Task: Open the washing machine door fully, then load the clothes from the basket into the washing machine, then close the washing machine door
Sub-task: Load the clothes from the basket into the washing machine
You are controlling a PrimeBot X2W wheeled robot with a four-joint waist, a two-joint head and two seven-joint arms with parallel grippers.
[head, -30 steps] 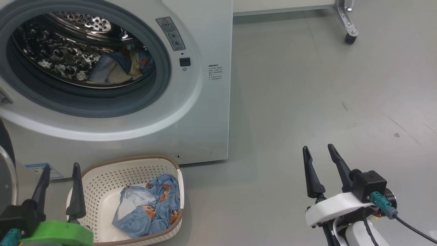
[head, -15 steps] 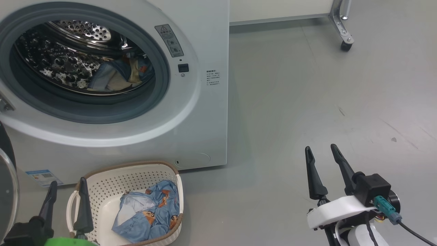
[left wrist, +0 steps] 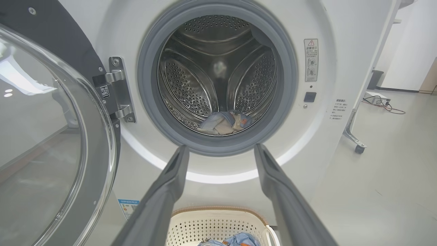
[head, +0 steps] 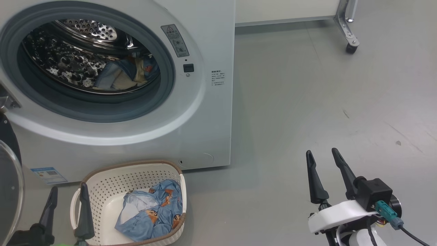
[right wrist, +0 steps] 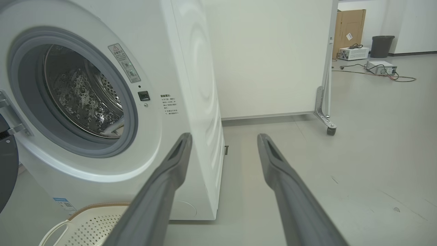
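On the grey floor, against the front foot of the big white front-loading washing machine (head: pixel 208 112), sits the small cream-white perforated plastic basket (head: pixel 112 177) with a brown woven-look rim and side handles. Inside it, toward its right side, is a crumpled heap of light blue clothes (head: pixel 153 215) printed with orange-brown cartoon figures, with white lining showing at the heap's left. More of the same blue fabric, plus beige bits, lies at the bottom of the perforated steel drum (head: pixel 68 58), behind the grey rubber gasket (head: pixel 102 109). The large round washing machine door (left wrist: pixel 51 136), with a glossy black rim and a bulging clear glass centre, is swung open to the left on its metal hinge (left wrist: pixel 117 92). A blue label sticker (head: pixel 47 175) sits at the machine's lower left front corner, near the basket. Left gripper (head: pixel 68 189): two long dark fingers apart, holding nothing, held up in front of the machine, well above the basket; in the left wrist view it points at the drum mouth. Right gripper (head: pixel 322 152): fingers apart, empty, over bare floor well right of the machine. A metal frame leg on a caster (head: pixel 351 46) stands at the far right of the floor.
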